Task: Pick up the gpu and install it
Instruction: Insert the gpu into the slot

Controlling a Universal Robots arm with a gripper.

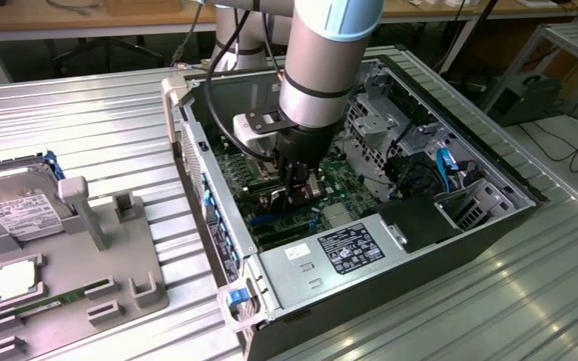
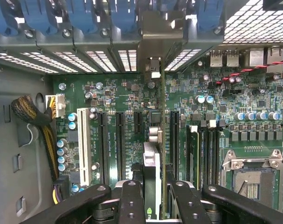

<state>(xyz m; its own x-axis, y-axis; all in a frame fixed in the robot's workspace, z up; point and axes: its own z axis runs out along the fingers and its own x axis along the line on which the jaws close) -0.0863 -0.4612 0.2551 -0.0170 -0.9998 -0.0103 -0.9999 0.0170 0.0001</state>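
Hand [image 2: 153, 198] is down inside the case [image 1: 420, 286], fingers [image 2: 132, 200] closed part-way and pinching the gpu [image 2: 151, 163] edge-on between them. The card stands upright over the motherboard [image 2: 108, 98], running along the slots, its silver bracket [image 2: 153, 42] up at the rear openings. Whether it's seated, can't tell. Out on the counter [image 1: 88, 113], a grey tray [image 1: 129, 263] carries a hard drive [image 1: 13, 210].

exterior view: case [image 1: 195, 150] and worktop [image 1: 88, 120] are seen obliquely from high up, mid-range | wrist view: motherboard [image 2: 127, 100] is faced square-on past gripper [image 2: 153, 187], very near | shared: motherboard inside case
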